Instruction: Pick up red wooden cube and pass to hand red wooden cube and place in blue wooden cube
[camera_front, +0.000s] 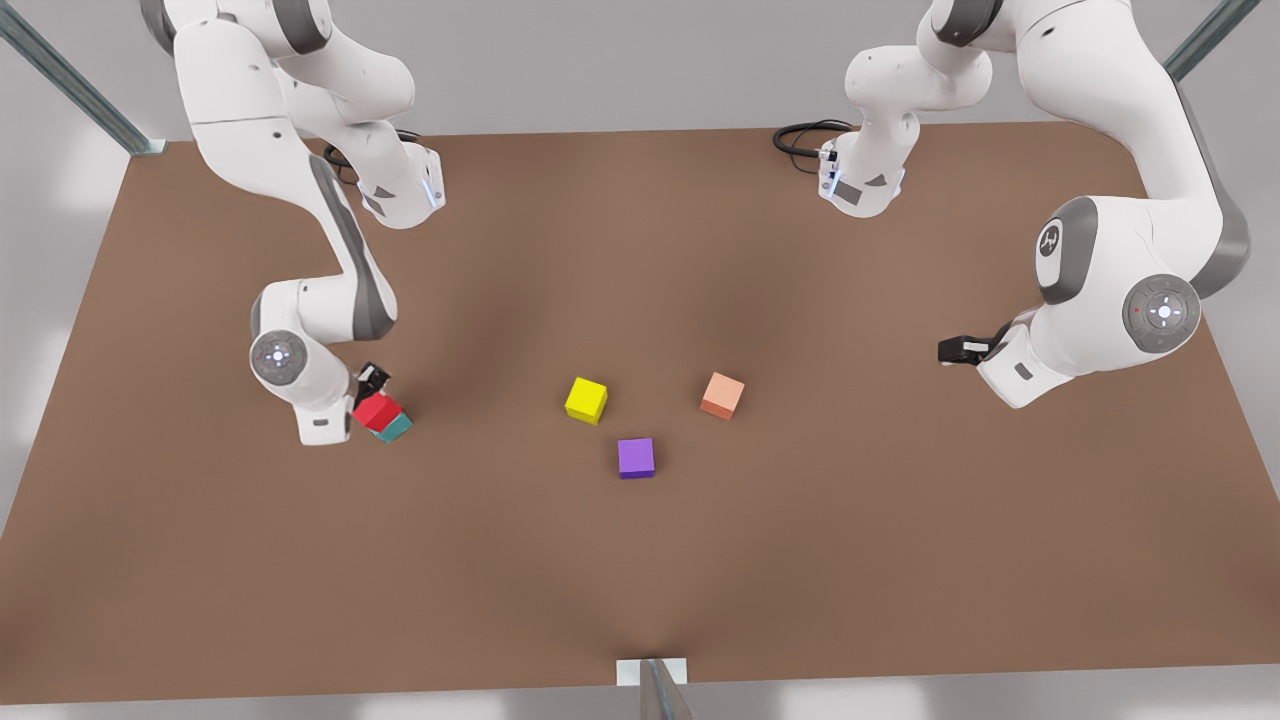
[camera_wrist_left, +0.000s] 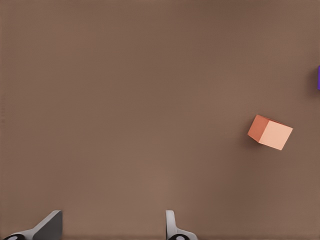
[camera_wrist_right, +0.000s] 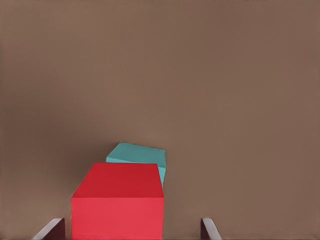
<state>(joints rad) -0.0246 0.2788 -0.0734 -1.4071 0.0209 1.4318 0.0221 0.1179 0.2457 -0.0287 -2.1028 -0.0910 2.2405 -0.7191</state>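
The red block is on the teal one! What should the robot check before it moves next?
1. Red cube over teal cube: ok, though offset.
2. Red cube resting flat and steady: cannot tell.
3. Right gripper open, with gaps either side of the red cube: ok.
4. Left gripper open, empty, waiting at the front view's right: ok.
5. yellow cube, orange cube and purple cube well apart from the red cube: ok.

no legible text — anywhere
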